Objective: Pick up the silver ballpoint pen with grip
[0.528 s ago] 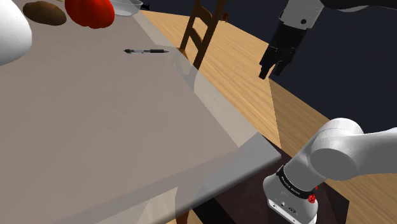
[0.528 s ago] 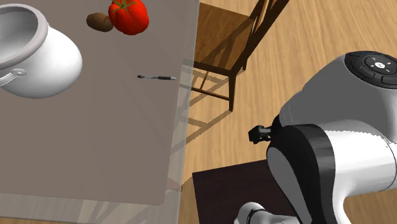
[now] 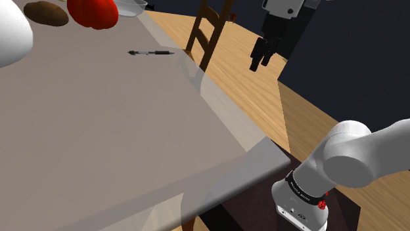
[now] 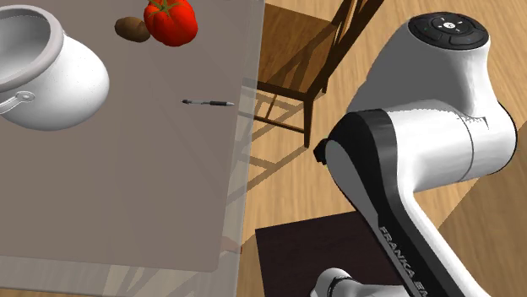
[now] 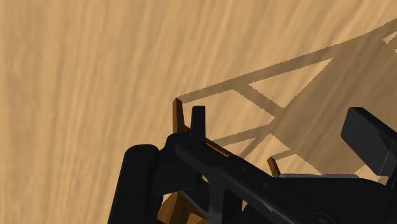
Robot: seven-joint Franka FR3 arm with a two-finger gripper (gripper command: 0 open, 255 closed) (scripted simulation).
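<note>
- One wooden floor [image 3: 263,105] spreads beneath the gripper [image 3: 257,63], which hangs in the air off the table's edge.
- One grey table [image 3: 98,131] lies to the shoulder view's left of the gripper.
- One white arm [image 4: 422,126] with dark joints carries the gripper.
- One wooden chair [image 3: 209,29] stands between gripper and table; in the wrist view its brown parts show below the gripper and its shadow falls on the floor.
- One white pot [image 4: 59,76] sits on the table, far from the gripper.
- Two black fingers [image 5: 198,121] stand apart, clasping nothing.
- One red tomato [image 4: 171,21] and one brown potato [image 4: 131,29] lie side by side, well apart from the gripper.
- One slim pen [image 3: 151,52], dark with a silvery middle, lies flat on the table near the chair-side edge. It is the table thing nearest the gripper, yet well apart from it.
</note>
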